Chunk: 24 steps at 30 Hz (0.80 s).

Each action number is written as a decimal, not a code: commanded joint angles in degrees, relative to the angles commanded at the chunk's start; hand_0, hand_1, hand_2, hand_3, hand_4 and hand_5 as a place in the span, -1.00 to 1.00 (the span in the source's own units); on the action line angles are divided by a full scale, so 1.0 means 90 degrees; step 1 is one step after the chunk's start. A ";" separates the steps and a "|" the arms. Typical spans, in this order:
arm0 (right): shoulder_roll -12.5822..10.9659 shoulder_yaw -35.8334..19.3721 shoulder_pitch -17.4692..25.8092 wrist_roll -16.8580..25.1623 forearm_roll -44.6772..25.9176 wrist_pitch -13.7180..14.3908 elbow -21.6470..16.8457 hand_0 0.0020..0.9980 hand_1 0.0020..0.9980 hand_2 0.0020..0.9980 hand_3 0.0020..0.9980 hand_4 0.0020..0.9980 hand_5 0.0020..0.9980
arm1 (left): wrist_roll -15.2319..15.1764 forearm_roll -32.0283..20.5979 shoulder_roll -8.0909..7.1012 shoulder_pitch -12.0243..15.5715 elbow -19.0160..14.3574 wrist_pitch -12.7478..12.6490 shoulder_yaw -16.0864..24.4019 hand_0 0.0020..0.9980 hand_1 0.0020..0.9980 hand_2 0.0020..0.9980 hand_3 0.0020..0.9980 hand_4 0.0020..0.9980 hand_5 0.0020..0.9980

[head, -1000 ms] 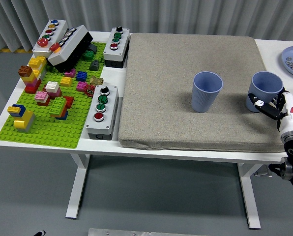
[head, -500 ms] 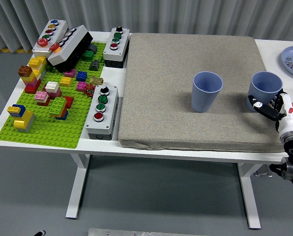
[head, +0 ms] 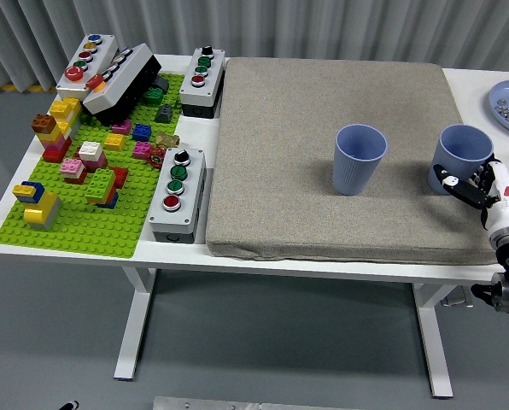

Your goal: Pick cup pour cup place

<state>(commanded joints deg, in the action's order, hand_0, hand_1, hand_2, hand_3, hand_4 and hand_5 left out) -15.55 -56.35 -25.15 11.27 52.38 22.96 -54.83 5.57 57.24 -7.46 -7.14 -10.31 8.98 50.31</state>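
Two blue-grey cups stand upright on the tan mat (head: 323, 137). One cup (head: 358, 159) is near the mat's middle right. The other cup (head: 461, 156) is near the mat's right edge. My right hand (head: 476, 184) comes in from the right edge and sits right at this cup's near right side, its fingers (head: 456, 184) spread and close to the cup's lower wall. I cannot tell whether they touch it. The cup stays on the mat. My left arm is out of view.
A green baseplate (head: 92, 226) with several coloured bricks lies at the left. Grey button boxes stand at the mat's left edge (head: 178, 194), at the back (head: 202, 81), and at the far left (head: 87, 62). A blue plate (head: 506, 104) with small items is at the far right.
My right hand has shifted slightly right beside the right cup. The cups have not moved.
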 joint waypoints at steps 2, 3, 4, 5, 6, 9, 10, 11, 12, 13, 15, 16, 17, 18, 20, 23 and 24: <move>-0.0017 -0.0021 0.0010 -0.0012 0.0011 -0.0010 -0.0012 0.84 0.77 0.91 0.89 0.68 -0.18 | 0.0000 0.0003 -0.0001 -0.0001 0.0000 0.0001 0.0002 0.65 0.57 0.67 0.52 0.14 1.00; -0.0030 -0.0038 0.0023 -0.0022 0.0019 -0.0020 -0.0021 0.84 0.77 0.91 0.89 0.68 -0.18 | 0.0000 0.0004 -0.0002 0.0001 0.0000 0.0001 0.0002 0.65 0.57 0.67 0.52 0.14 1.00; -0.0041 -0.0048 0.0036 -0.0032 0.0029 -0.0028 -0.0033 0.84 0.77 0.91 0.89 0.68 -0.18 | 0.0001 0.0004 -0.0002 0.0004 0.0000 0.0001 0.0004 0.65 0.57 0.67 0.52 0.14 1.00; -0.0050 -0.0055 0.0047 -0.0041 0.0037 -0.0033 -0.0044 0.84 0.77 0.91 0.89 0.68 -0.18 | 0.0001 0.0004 -0.0002 0.0006 0.0000 0.0001 0.0006 0.65 0.57 0.67 0.52 0.14 1.00; -0.0059 -0.0060 0.0059 -0.0054 0.0049 -0.0043 -0.0058 0.86 0.78 0.93 0.89 0.69 -0.15 | 0.0003 0.0007 -0.0001 0.0009 0.0000 0.0001 0.0010 0.65 0.57 0.67 0.52 0.14 1.00; -0.0099 -0.0091 0.0110 -0.0131 0.0112 -0.0110 -0.0115 0.86 0.78 0.93 0.89 0.69 -0.15 | 0.0006 0.0016 0.0001 0.0024 0.0000 0.0001 0.0024 0.65 0.57 0.67 0.52 0.14 1.00; -0.0110 -0.0102 0.0126 -0.0156 0.0132 -0.0131 -0.0136 0.86 0.78 0.93 0.89 0.69 -0.15 | 0.0007 0.0017 0.0001 0.0028 0.0000 0.0001 0.0027 0.65 0.57 0.67 0.52 0.14 1.00; -0.0128 -0.0119 0.0156 -0.0192 0.0164 -0.0161 -0.0176 0.86 0.78 0.93 0.89 0.69 -0.15 | 0.0007 0.0020 0.0001 0.0036 0.0000 0.0001 0.0031 0.65 0.57 0.67 0.52 0.14 1.00; -0.0143 -0.0134 0.0187 -0.0223 0.0185 -0.0187 -0.0215 0.87 0.82 1.00 0.92 0.71 -0.12 | 0.0006 0.0020 0.0001 0.0042 0.0000 0.0001 0.0033 0.65 0.57 0.67 0.52 0.14 1.00; -0.0157 -0.0149 0.0218 -0.0253 0.0203 -0.0211 -0.0254 0.87 0.82 1.00 0.92 0.71 -0.12 | 0.0005 0.0020 0.0000 0.0048 0.0000 0.0001 0.0034 0.65 0.57 0.67 0.52 0.14 1.00; -0.0194 -0.0182 0.0303 -0.0322 0.0263 -0.0268 -0.0359 0.87 0.82 1.00 0.92 0.71 -0.12 | 0.0004 0.0020 0.0002 0.0057 0.0000 -0.0001 0.0043 0.65 0.57 0.67 0.52 0.14 1.00; -0.0218 -0.0210 0.0358 -0.0364 0.0304 -0.0300 -0.0426 0.87 0.82 1.00 0.92 0.71 -0.12 | 0.0004 0.0027 0.0002 0.0061 0.0000 -0.0002 0.0053 0.65 0.57 0.67 0.52 0.14 1.00; -0.0247 -0.0249 0.0437 -0.0416 0.0353 -0.0338 -0.0527 0.87 0.82 1.00 0.92 0.71 -0.12 | 0.0005 0.0039 0.0003 0.0065 0.0000 -0.0002 0.0070 0.65 0.57 0.67 0.52 0.14 1.00; -0.0323 -0.0322 0.0570 -0.0476 0.0418 -0.0382 -0.0688 0.88 0.82 1.00 0.94 0.71 -0.11 | 0.0006 0.0054 0.0004 0.0070 0.0000 -0.0005 0.0097 0.65 0.57 0.67 0.52 0.14 1.00; -0.0419 -0.0404 0.0711 -0.0537 0.0494 -0.0424 -0.0864 0.88 0.82 1.00 0.94 0.71 -0.11 | 0.0008 0.0069 0.0004 0.0075 0.0000 -0.0006 0.0123 0.65 0.57 0.67 0.52 0.14 1.00; -0.0638 -0.0581 0.1018 -0.0671 0.0623 -0.0492 -0.1266 0.88 0.82 1.00 0.94 0.71 -0.11 | 0.0008 0.0087 -0.0001 0.0081 0.0000 -0.0005 0.0161 0.65 0.57 0.67 0.52 0.14 1.00; -0.0738 -0.0685 0.1131 -0.0731 0.0676 -0.0510 -0.1432 0.88 0.82 1.00 0.94 0.71 -0.10 | 0.0004 0.0093 -0.0004 0.0086 0.0000 -0.0005 0.0175 0.65 0.57 0.67 0.52 0.14 1.00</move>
<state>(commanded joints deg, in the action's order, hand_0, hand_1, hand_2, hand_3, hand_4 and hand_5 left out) -22.20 -62.52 -14.97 4.69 58.46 18.37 -67.72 5.61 58.08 -7.49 -6.37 -10.31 8.94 51.89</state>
